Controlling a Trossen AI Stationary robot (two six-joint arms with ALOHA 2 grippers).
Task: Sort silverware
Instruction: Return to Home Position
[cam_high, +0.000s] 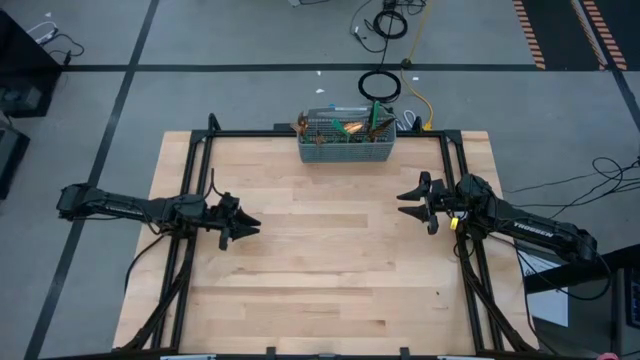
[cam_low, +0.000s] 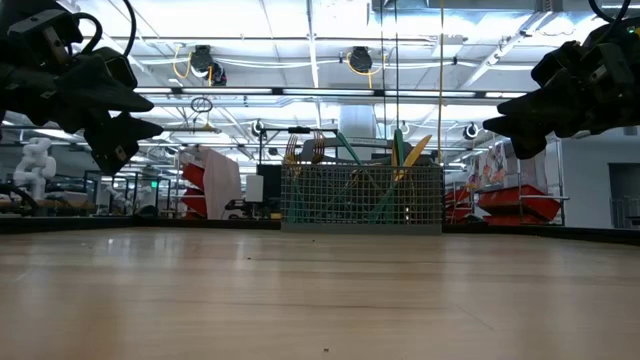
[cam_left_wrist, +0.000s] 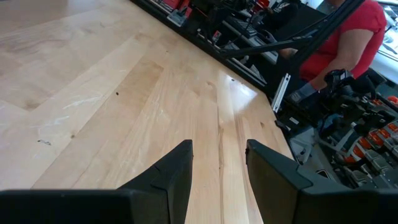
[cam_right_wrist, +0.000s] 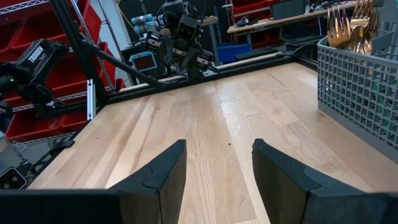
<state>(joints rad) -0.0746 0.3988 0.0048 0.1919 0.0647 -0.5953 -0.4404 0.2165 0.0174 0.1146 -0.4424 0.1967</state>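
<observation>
Seemingly the sorting is all but finished: the gold-headed, teal-handled silverware (cam_high: 348, 126) stands upright inside the grey wire-mesh caddy (cam_high: 346, 152) at the middle of the far edge of the pale wooden tabletop (cam_high: 320, 280). No loose spoon, fork or knife shows on the boards in any view. The low view shows gold fork heads bunched toward one end of the caddy, with teal handles and a gold blade leaning toward the other, so the pieces look grouped by kind (which compartment each sits in I cannot tell). What is left, by my judgement, is only for the two arms to settle at rest. The dark left arm (cam_high: 150, 208) hovers over the left side of the tabletop, well apart from the caddy, its jaws spread with bare wood showing between them, holding and touching nothing. The dark right arm (cam_high: 520, 225) hovers over the right side, nearer the caddy but clear of it, its jaws likewise spread and empty.
</observation>
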